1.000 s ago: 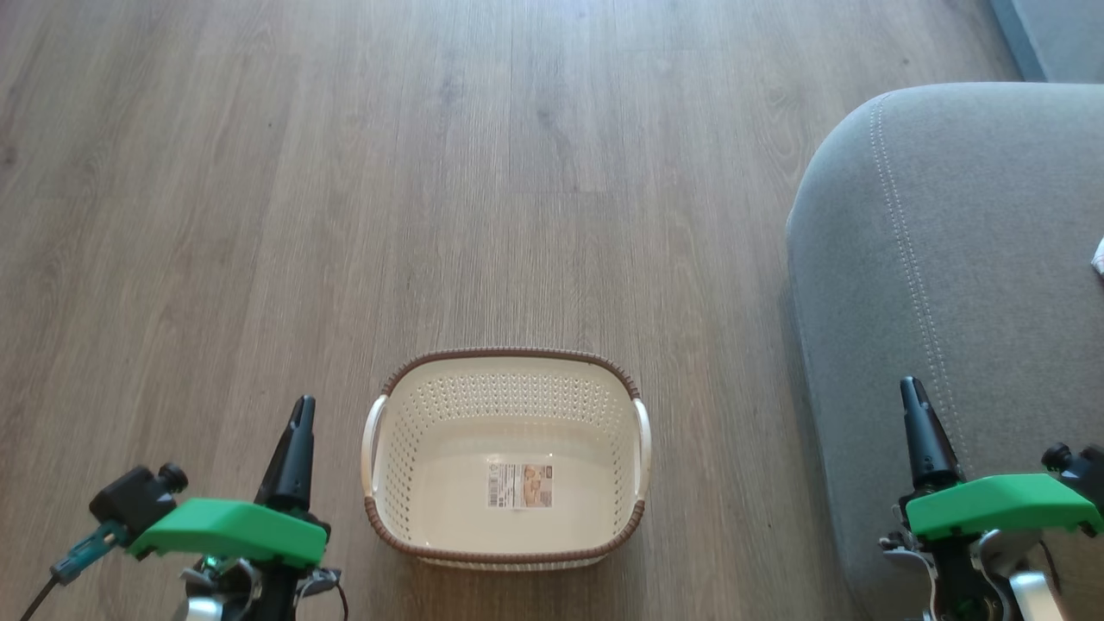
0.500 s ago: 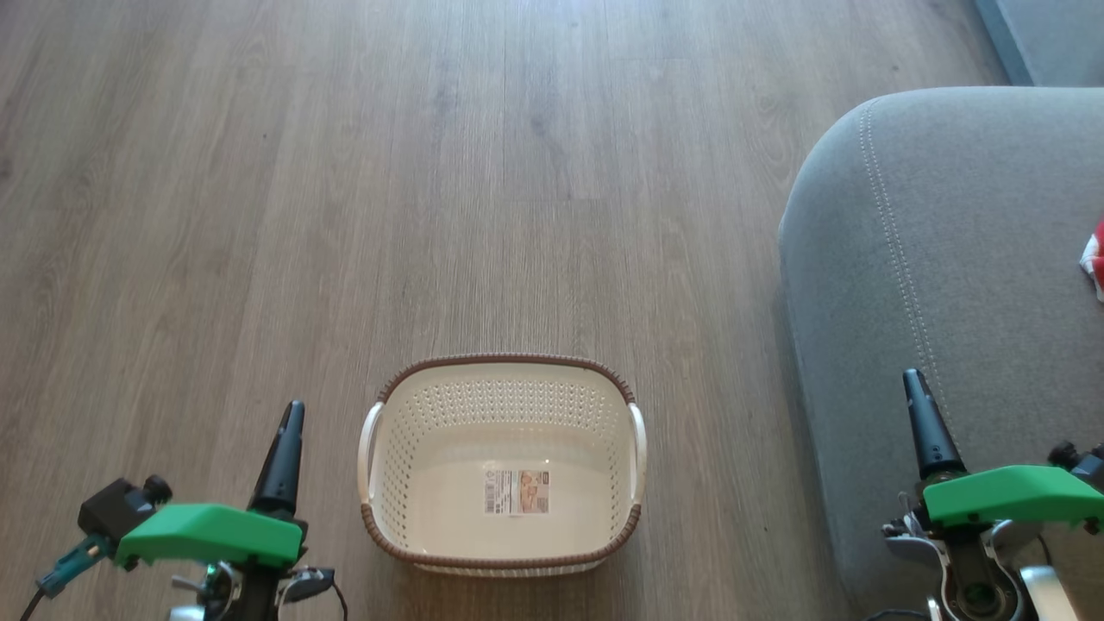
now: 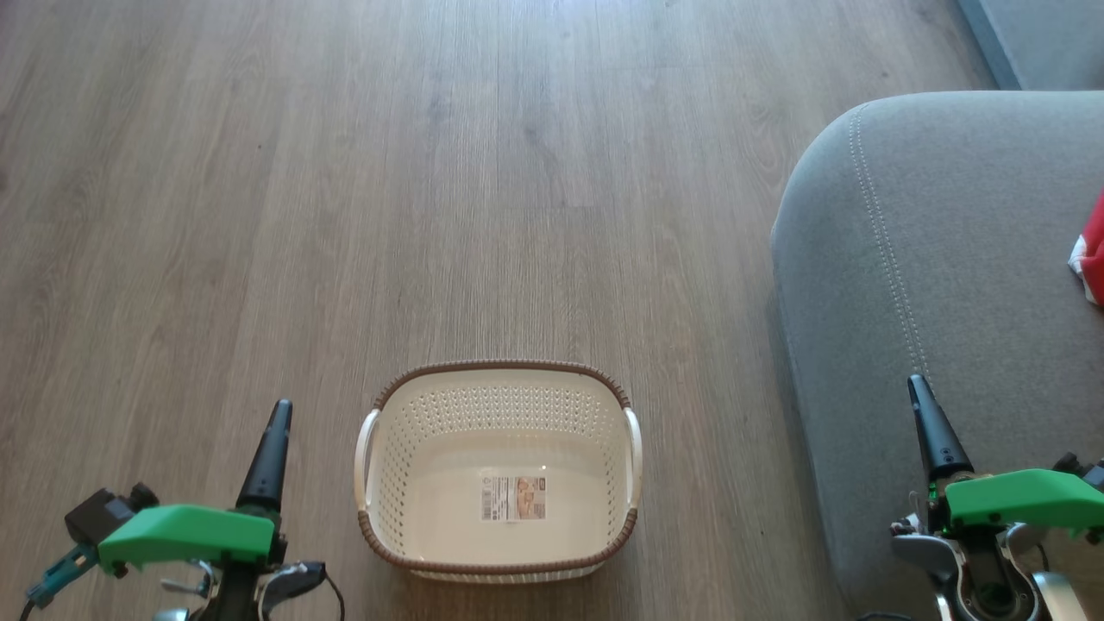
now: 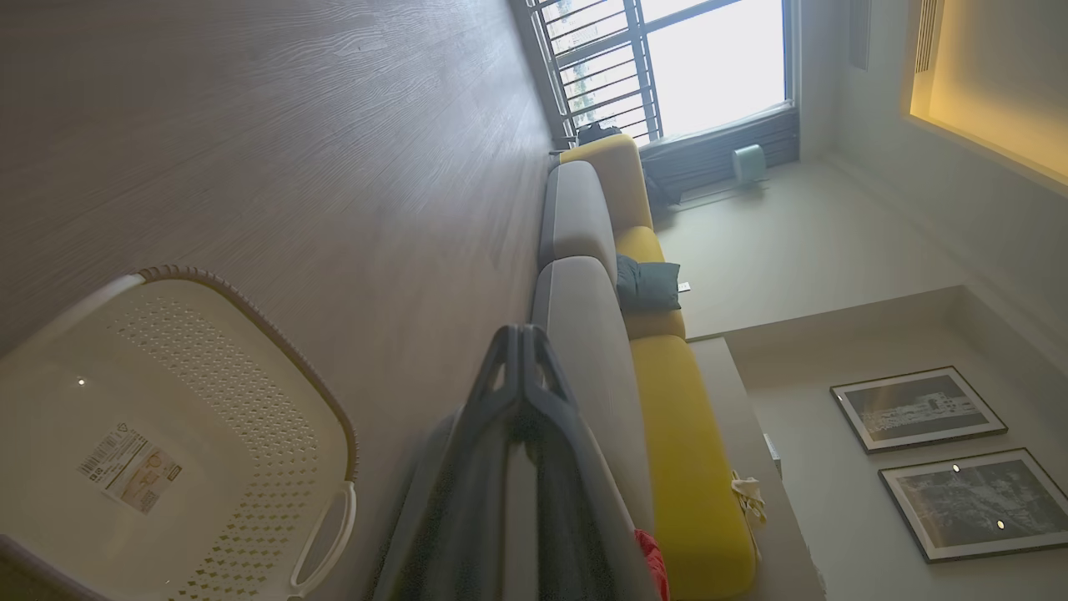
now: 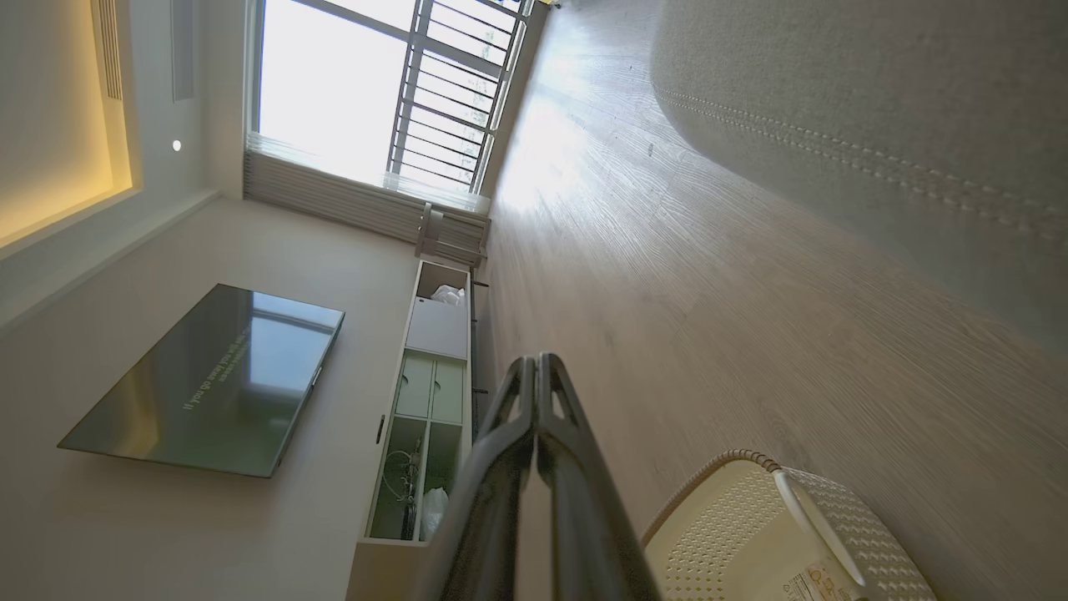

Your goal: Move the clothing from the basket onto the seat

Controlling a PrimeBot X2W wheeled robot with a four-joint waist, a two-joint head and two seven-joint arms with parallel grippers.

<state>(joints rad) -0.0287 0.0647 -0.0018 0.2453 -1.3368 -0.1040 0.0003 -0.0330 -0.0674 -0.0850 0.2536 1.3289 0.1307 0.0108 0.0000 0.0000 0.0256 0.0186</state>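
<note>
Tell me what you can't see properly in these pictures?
- Red clothing on the grey seat: head view, cut off by the right edge.
- Label sticker in the basket: print too small to read.
- Left wrist view: left gripper hides part of the clothing.

The basket (image 3: pixel 500 404) is showing smooth cream plastic with a faint sheen, its rim (image 3: pixel 500 366) looking like brown braid. A paper label (image 3: pixel 513 498) on its bottom is lying flat, slightly glossy. Around the basket the floor (image 3: pixel 345 216) is reading as matt wood grain. Right of the basket the seat (image 3: pixel 966 259) is wearing coarse grey cloth with pale stitching; the clothing (image 3: pixel 1094 246) beyond is perhaps soft fabric.
</note>
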